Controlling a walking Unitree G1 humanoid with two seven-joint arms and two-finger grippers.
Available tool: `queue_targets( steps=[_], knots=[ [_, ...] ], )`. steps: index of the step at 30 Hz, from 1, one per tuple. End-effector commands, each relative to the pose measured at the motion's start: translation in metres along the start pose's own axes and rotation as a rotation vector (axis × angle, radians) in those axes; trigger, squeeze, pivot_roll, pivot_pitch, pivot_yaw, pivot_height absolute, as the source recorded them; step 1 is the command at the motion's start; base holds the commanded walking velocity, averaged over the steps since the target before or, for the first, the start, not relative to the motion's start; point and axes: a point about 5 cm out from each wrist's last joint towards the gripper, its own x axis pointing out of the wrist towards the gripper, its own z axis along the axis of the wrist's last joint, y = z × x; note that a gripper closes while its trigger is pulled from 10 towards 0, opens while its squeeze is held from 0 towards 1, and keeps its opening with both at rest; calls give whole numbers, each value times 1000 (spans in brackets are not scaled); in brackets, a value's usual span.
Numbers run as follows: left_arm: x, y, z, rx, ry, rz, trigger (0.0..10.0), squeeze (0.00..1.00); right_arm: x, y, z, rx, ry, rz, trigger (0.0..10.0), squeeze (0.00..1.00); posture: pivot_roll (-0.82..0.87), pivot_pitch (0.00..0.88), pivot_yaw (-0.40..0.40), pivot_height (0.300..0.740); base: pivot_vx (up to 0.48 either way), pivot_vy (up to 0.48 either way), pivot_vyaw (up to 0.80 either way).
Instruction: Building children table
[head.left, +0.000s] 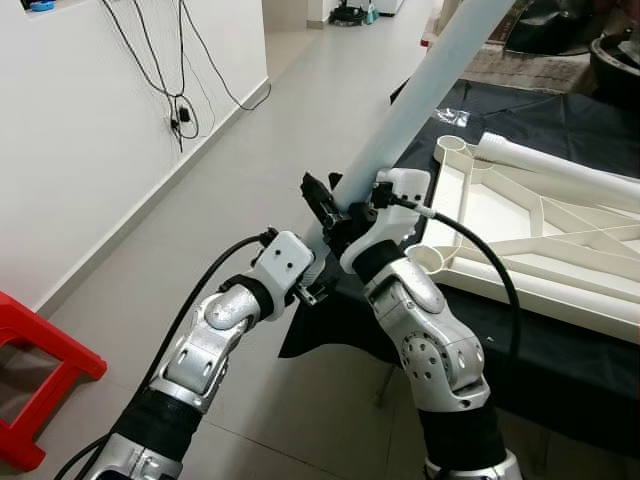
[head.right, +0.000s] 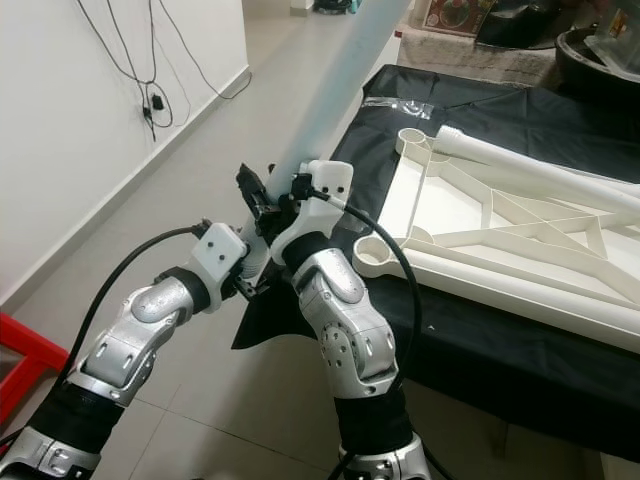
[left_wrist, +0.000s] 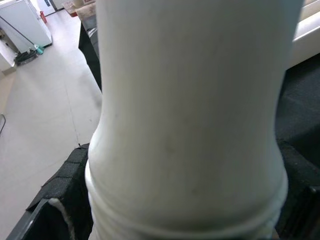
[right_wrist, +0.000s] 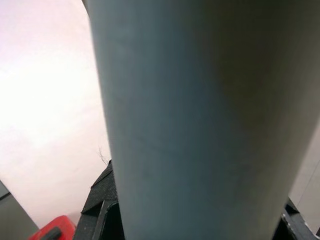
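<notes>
A long white table leg (head.left: 420, 90) slants up and away from me, and both grippers are shut on its lower part. My right gripper (head.left: 332, 205) clamps it higher up, with black fingers (head.left: 320, 195) on its left side. My left gripper (head.left: 312, 285) holds the bottom end just below that. The left wrist view shows the leg (left_wrist: 190, 125) with threads at its end. It appears grey and close in the right wrist view (right_wrist: 200, 125). The white table top (head.left: 560, 300) lies upside down on my right, with round corner sockets (head.left: 425, 258). Another white leg (head.left: 560, 165) lies along its far edge.
A black cloth (head.left: 560, 370) covers the surface under the table top. A red stool (head.left: 40, 380) stands on the floor at my near left. A white wall with hanging cables (head.left: 180, 115) runs along the left. Grey tiled floor (head.left: 290, 120) stretches ahead.
</notes>
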Motion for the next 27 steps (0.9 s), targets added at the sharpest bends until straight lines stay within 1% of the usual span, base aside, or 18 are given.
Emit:
queue_targets(
  steps=[1, 6, 10, 11, 12, 13, 22, 24, 25, 26, 27],
  knots=[
    [4, -5, 0, 17, 15, -33, 10000, 0, -2, 7, -4, 5, 14, 41, 0, 0, 92, 136, -4, 740, 0, 0, 0],
    [4, -10, 6, 16, -9, -69, 10000, 0, -4, 6, -8, -13, 21, 42, 0, 0, 93, 133, -2, 740, 0, 0, 0],
    [4, -12, 4, 20, -4, -80, 10000, 0, -3, 6, -9, -22, 22, 43, 0, 0, 94, 128, -3, 740, 0, 0, 0],
    [4, -12, 2, 10, 0, -79, 9137, 0, -3, 6, -9, -19, 21, 44, 0, 0, 89, 127, -2, 740, 0, 0, 0],
    [3, -12, 1, 2, 4, -76, 9137, 0, -3, 7, -8, -16, 21, 44, 0, 0, 89, 127, -2, 740, 0, 0, 0],
    [3, -11, -1, -4, 11, -75, 0, 0, -3, 7, -8, -16, 19, 48, 0, 0, 89, 125, -3, 740, 0, 0, 0],
    [0, -13, -5, 7, 14, -75, 0, 0, -4, 7, -7, -26, 17, 55, 0, 0, 86, 119, -2, 740, 0, 0, 0],
    [0, -13, -5, 9, 14, -74, 0, 0, -4, 7, -7, -38, 15, 54, 0, 0, 86, 117, -1, 740, 0, 0, 0],
    [-1, -14, -6, 13, 16, -75, 0, 0, -4, 6, -7, -63, 9, 49, 0, 0, 84, 116, -2, 740, 0, 0, 0],
    [-2, -14, -6, 14, 16, -76, 3647, 0, -4, 6, -6, -87, 6, 45, 0, 0, 84, 115, -2, 740, 0, 0, 0],
    [-5, -14, -8, 5, 21, -77, 10000, 0, -3, 3, -6, -121, 1, 32, 10000, 0, 83, 116, 1, 740, 0, 0, 0]
  ],
)
